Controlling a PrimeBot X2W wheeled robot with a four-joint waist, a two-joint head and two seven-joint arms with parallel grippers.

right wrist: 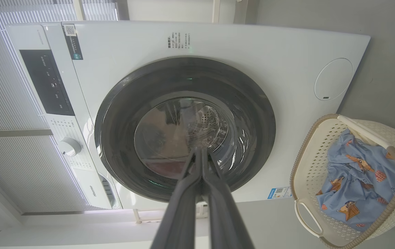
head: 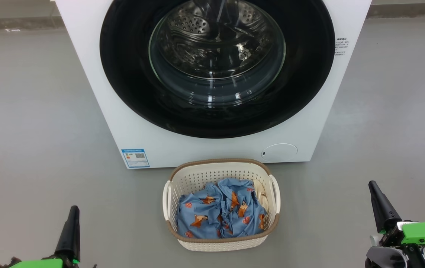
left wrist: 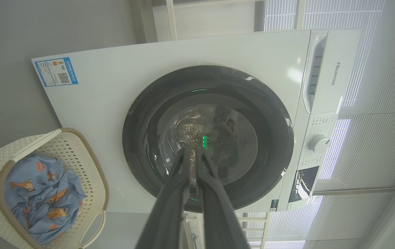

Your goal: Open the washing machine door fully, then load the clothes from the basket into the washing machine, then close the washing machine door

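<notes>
The white washing machine [head: 97, 74] stands ahead with its round black-rimmed door [head: 130, 93] closed flat against the front. On the floor in front of it sits the cream basket [head: 182, 178], holding light-blue printed clothes [head: 212, 212] and a cream piece at the right. At the lower left, my left gripper [head: 73, 209] is shut and empty, well left of the basket. My right gripper [head: 373, 184] at the lower right is shut and empty too. Both wrist views look along closed fingers [left wrist: 187, 155] [right wrist: 200, 152] at the door [left wrist: 142, 114] [right wrist: 114, 114], with the basket [left wrist: 80, 145] [right wrist: 308, 155] off to one side.
Grey floor [head: 30, 130] spreads to both sides of the machine. A blue label sticker [head: 135, 158] marks its lower left front and a round white cap [head: 279, 152] its lower right. A control panel with a knob [left wrist: 318, 143] shows in the left wrist view, white blinds behind.
</notes>
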